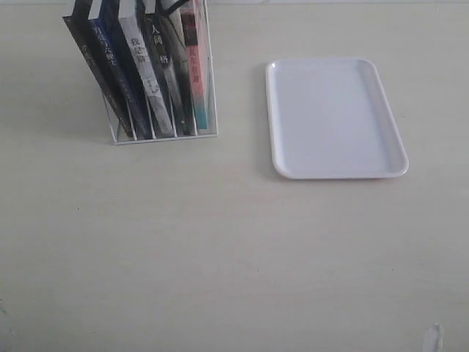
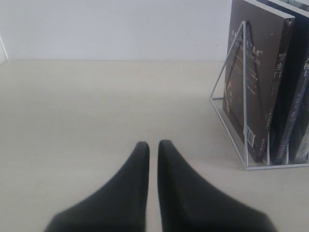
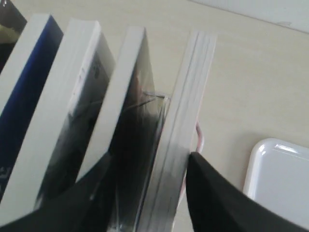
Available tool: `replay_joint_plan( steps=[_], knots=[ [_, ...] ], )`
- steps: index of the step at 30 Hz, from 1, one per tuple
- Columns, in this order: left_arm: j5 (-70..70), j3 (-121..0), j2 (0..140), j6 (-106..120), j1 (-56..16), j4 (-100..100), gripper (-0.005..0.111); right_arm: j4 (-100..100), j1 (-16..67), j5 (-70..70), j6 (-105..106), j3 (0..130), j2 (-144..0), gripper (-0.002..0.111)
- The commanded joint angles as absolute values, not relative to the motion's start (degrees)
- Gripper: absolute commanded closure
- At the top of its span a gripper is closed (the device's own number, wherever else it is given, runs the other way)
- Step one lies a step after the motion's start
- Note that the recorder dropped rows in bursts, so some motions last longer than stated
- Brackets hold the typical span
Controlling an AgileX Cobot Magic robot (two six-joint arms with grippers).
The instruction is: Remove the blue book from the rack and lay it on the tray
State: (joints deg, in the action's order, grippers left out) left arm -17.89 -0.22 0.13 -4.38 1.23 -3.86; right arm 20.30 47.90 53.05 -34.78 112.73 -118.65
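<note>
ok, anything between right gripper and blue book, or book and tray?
Nothing lies on the table between rack and tray. In the rack, three other books stand on the tray side of the blue book. The right gripper straddles those nearest the tray, not the blue one.

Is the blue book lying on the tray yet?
No, the blue book stands in the rack, and nothing lies on the tray.
</note>
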Motion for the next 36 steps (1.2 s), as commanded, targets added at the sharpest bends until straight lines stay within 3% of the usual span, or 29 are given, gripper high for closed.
replay_joint_plan(
  steps=[1,12,13,17,21,24,26,31,36],
  knots=[
    [-17.54,0.00,0.00,-4.26,0.77,-3.98,0.101,20.24,47.94,54.39,-34.40,113.73,-117.63,0.062],
    [-17.54,0.00,0.00,-4.26,0.77,-3.98,0.101,13.94,47.94,59.82,-26.29,116.10,-109.57,0.063],
    [-17.54,0.00,0.00,-4.26,0.77,-3.98,0.101,10.49,47.94,60.60,-23.30,116.10,-109.29,0.067],
    [-17.54,0.00,0.00,-4.26,0.77,-3.98,0.101,6.56,49.73,62.30,-15.14,116.10,-109.29,0.109],
    [-17.54,0.00,0.00,-4.26,0.77,-3.98,0.101,7.14,51.69,60.14,-15.28,116.10,-109.39,0.104],
    [-17.54,0.00,0.00,-4.26,0.77,-3.98,0.101,7.29,51.95,58.44,-17.83,116.10,-109.83,0.079],
    [-17.54,0.00,0.00,-4.26,0.77,-3.98,0.101,8.79,51.95,57.89,-19.42,116.10,-110.33,0.070],
    [-17.54,0.00,0.00,-4.26,0.77,-3.98,0.101,11.15,51.95,57.94,-22.46,116.10,-111.94,0.079],
    [-17.54,0.00,0.00,-4.26,0.77,-3.98,0.101,13.17,51.95,58.12,-25.15,116.10,-113.39,0.078]
  ],
)
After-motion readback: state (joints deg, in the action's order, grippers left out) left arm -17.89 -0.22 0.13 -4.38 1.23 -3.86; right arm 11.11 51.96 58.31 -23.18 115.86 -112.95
